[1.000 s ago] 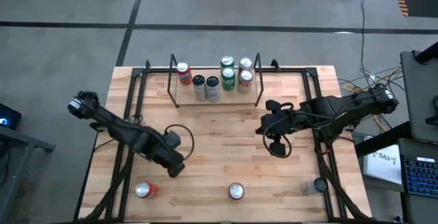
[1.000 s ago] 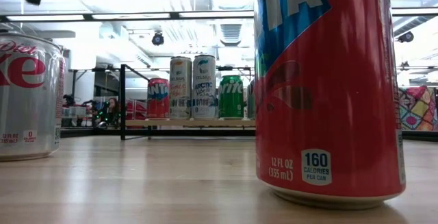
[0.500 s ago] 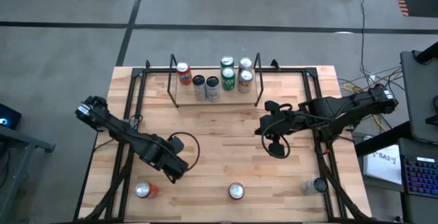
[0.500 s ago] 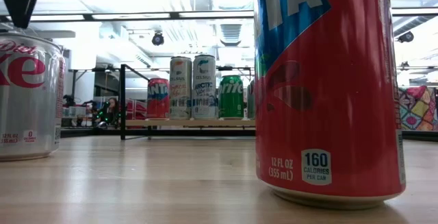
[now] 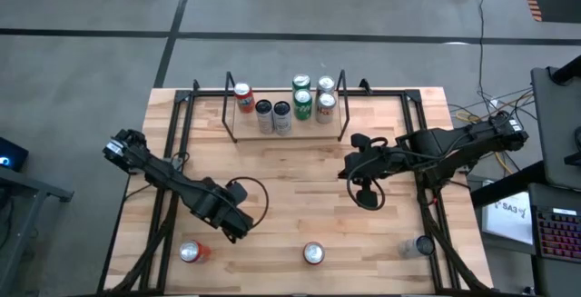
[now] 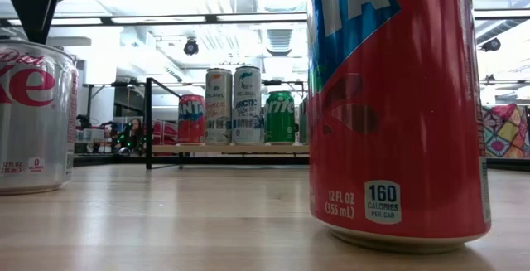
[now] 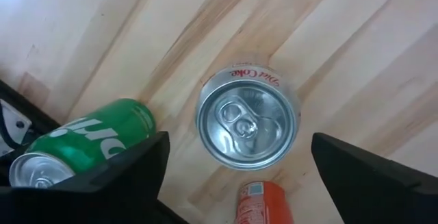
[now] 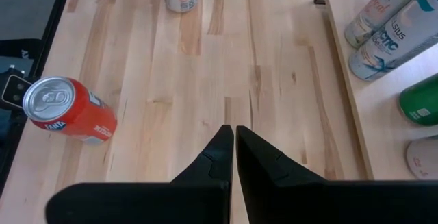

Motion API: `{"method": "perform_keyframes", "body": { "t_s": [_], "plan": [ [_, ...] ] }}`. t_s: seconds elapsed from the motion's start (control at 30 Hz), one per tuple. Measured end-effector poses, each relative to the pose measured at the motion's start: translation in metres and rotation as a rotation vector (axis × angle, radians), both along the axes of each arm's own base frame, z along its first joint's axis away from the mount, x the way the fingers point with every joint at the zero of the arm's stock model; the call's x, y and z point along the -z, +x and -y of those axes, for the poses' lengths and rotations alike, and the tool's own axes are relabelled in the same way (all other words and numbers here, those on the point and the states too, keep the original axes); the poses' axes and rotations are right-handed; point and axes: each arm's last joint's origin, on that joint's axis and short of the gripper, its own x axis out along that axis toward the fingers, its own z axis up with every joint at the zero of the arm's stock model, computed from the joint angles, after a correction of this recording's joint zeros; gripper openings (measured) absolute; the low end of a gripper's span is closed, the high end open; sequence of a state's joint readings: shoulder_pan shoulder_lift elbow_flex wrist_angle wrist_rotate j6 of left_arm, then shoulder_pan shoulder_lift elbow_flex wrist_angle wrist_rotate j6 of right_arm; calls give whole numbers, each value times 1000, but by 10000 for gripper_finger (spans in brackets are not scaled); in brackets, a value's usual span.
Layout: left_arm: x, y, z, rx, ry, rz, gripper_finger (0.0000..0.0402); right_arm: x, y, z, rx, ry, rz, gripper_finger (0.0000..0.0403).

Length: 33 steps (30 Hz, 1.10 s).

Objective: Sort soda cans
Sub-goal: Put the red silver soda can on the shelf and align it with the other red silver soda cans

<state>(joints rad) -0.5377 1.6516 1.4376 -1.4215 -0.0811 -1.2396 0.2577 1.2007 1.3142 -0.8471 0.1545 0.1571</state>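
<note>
Left tool is spread wide, released, hovering near the table's front edge just beside a red can. Right tool is clenched empty mid-table. Seven cans stand on the back-edge rack; three sit along the front edge.

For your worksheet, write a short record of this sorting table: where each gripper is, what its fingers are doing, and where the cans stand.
left gripper: near the table's front left, directly above an upright Diet Coke can
left fingers: spread wide either side of that can, not touching it
right gripper: over bare wood at mid-right, fingers shut, holding nothing
rack: far edge, holding several upright cans
front edge: red can, Fanta can, silver can
</note>
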Motion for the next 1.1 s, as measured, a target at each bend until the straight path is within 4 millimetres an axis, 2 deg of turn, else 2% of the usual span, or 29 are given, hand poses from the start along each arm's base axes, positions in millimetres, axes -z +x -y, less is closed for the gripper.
{"method": "perform_keyframes", "body": {
  "t_s": [0.2,0.37,0.57,0.7,0.87,0.97,1.1],
  "plan": [
    [9,2,0,-1,-3,16,338,0,0,0,-1,0,0,9],
    [27,-1,-1,-10,12,-8,338,0,0,0,0,0,0,9],
    [51,3,0,-7,-27,60,338,0,0,0,1,-1,-1,9],
    [61,1,-1,-7,-27,58,325,0,0,0,2,-2,0,9],
    [61,0,-1,0,-23,53,289,0,0,0,2,-1,2,9],
    [56,2,0,17,-27,59,289,0,0,0,2,0,6,9],
    [41,9,2,50,-38,97,289,0,0,0,2,0,6,9]
  ]
}}
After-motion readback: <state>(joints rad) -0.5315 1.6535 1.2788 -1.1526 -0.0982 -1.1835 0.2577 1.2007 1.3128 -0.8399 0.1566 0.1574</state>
